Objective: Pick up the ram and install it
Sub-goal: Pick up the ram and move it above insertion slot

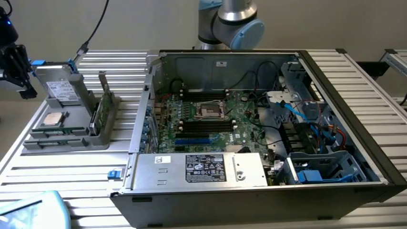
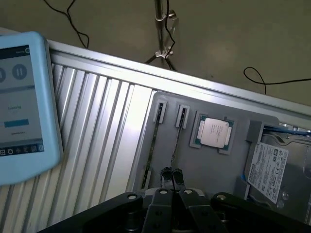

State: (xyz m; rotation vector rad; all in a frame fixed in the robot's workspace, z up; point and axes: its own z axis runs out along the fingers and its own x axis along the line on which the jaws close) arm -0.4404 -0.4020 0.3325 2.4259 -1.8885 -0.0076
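Two ram sticks stand edge-on in the slots of a grey holder tray (image 2: pixel 214 170): one thin green stick (image 2: pixel 154 141) and a second (image 2: pixel 176 138) beside it. In the exterior view they are low green strips (image 1: pixel 56 130) at the front of the tray (image 1: pixel 95 138). My gripper (image 2: pixel 172 174) hangs well above the tray with its fingertips close together and nothing between them, roughly over the second stick. The black memory slots (image 1: pixel 205 125) on the motherboard lie in the open computer case (image 1: pixel 356 157).
On the tray, a square silver processor (image 2: pixel 214 132) and a labelled hard drive (image 2: pixel 267 165) sit beside the sticks, and a green card (image 1: pixel 105 105) stands upright. A light-blue tablet (image 2: pixel 24 107) lies on the slatted table. A stand (image 2: pixel 160 34) and cables are on the floor.
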